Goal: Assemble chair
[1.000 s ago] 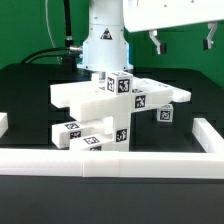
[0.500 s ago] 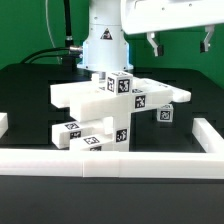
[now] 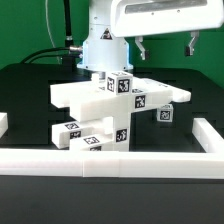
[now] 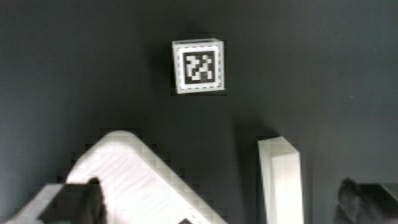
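**Gripper hangs spread above the half-built chair**

The gripper [image 3: 165, 45] hovers with its fingers wide apart and empty, at two o'clock from the chair [image 3: 110, 100]. The chair sits mid-table on the black table [image 3: 30, 85]. A loose tagged block [image 4: 199, 67] lies flat beneath the wrist.

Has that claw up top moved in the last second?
Yes. The gripper has slid toward the exterior view's left, closer to the arm's base, with the chair unmoved.
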Controlling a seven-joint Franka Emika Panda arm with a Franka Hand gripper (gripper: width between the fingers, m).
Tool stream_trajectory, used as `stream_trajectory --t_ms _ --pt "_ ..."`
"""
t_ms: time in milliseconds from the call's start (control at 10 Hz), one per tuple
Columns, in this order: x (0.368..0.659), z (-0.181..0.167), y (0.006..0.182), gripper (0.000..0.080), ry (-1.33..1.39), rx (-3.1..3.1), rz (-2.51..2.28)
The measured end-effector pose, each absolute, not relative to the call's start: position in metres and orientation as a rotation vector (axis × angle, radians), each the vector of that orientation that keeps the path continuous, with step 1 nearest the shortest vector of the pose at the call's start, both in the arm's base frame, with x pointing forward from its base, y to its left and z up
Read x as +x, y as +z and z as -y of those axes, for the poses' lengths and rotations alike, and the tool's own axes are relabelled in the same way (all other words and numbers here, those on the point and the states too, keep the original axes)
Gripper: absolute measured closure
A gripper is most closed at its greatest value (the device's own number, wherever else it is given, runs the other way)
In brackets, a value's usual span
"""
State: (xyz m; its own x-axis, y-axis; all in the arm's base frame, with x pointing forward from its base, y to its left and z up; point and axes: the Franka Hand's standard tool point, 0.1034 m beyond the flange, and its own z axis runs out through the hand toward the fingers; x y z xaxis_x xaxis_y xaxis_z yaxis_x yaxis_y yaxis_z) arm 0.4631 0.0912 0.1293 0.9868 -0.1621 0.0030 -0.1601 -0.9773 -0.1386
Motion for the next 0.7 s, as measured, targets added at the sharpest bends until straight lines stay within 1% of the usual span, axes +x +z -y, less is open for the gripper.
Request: stream_trajectory --t_ms 100,200,300,400,600,700 --pt "0.463 -0.09 0.128 0.015 -0.032 -2.999 -0.206" --pt "0.454 -0.083 0.12 0.015 -0.079 -3.019 -0.068" --pt "0.439 -0.074 0.111 0.015 -0.077 -3.032 0.0" --pt "0.433 -0.069 0.108 0.015 -0.074 -3.035 0.003" --pt "0.427 -0.062 0.1 0.015 -0.088 -3.042 0.078" --pt "0.43 -0.06 0.098 0.015 -0.083 -3.044 0.082"
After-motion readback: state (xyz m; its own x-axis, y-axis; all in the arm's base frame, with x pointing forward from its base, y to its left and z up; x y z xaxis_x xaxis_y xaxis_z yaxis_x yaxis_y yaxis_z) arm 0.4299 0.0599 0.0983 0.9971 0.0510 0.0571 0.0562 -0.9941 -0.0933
